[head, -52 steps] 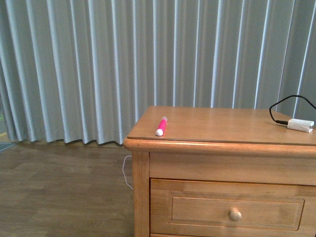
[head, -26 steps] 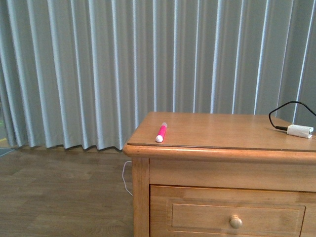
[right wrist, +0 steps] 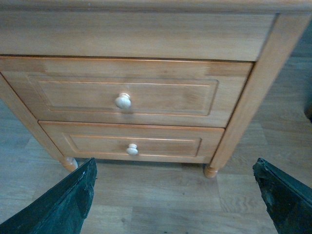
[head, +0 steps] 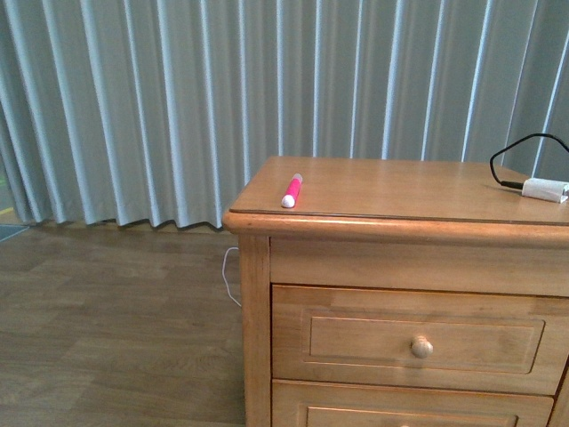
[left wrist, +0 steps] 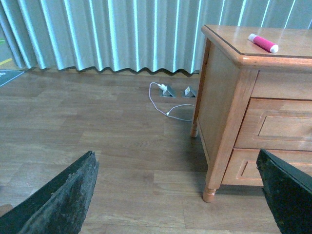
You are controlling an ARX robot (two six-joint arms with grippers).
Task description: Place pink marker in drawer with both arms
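The pink marker (head: 291, 190) lies on the honey-brown cabinet top near its left front corner; it also shows in the left wrist view (left wrist: 263, 43). The drawer (head: 418, 340) is shut, with its round knob (head: 421, 347) in the middle; the right wrist view shows it too (right wrist: 127, 95). Neither arm shows in the front view. My left gripper (left wrist: 180, 195) is open and empty, low over the floor, left of the cabinet. My right gripper (right wrist: 178, 195) is open and empty, low in front of the drawers.
A white adapter (head: 544, 189) with a black cable lies at the cabinet top's right. A lower drawer (right wrist: 132, 144) with a smaller knob sits below. A white cord (left wrist: 161, 100) and floor sockets lie by the grey curtain (head: 178, 98). Wooden floor (head: 107, 329) spreads left.
The front view has shifted: the cabinet now sits higher in the frame and the lower drawer's top edge shows. The marker lies where it was on the top.
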